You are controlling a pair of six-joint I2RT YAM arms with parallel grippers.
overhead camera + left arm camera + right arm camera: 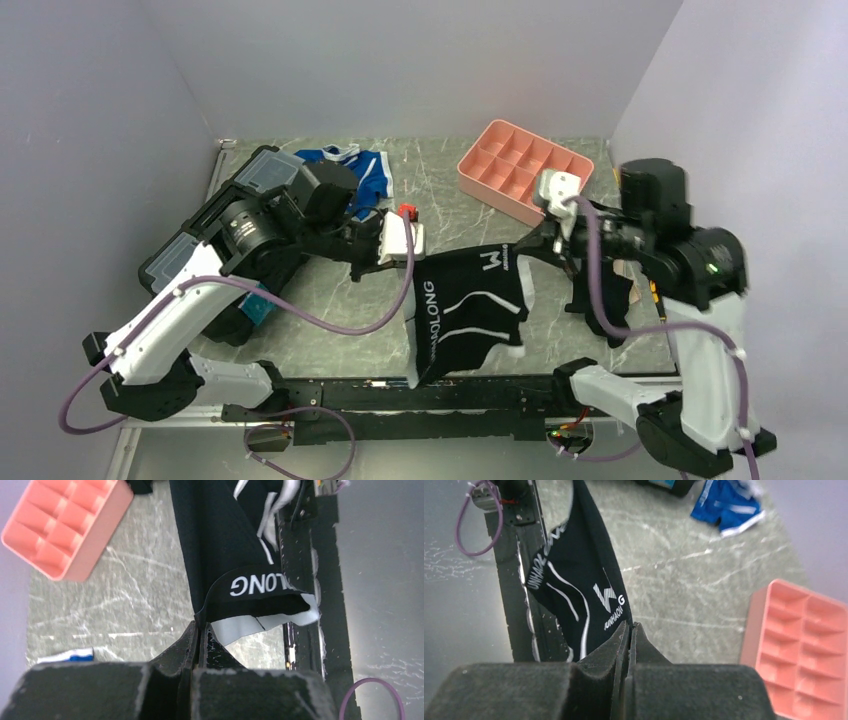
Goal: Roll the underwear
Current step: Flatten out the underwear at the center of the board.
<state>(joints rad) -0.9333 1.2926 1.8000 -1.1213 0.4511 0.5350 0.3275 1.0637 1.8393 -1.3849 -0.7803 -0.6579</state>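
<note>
Hanging in the air above the worktop (pixel 440 190) is how the underwear (pixel 470 310) is found right now. One waistband corner is pinched by the left gripper (pixel 200 625) and the leg-hem corner on the same side by the right gripper (pixel 630 628). Both sets of jaws are fully closed on a thin bit of fabric. The garment is held up, stretched between them, and the lower part hangs free in the air.

Biggest risk, probably: so little cloth is caught in each gripper that a corner could be lost if the two are pulled apart too hard. Then the whole thing could be dumped over the edge. The legs could also get snagged on the rail when the garment is brought down to be laid flat. If it's set down wrinkled or folded under, a lopsided roll is to be expected.

The surface is a grey-green marble-look sheet, boxed in by plain pale walls (pixel 400 60) on three sides. A pink tray (pixel 490 195) is parked towards the far right corner, and blue-and-white briefs (pixel 368 175) are left towards the far left.
</note>
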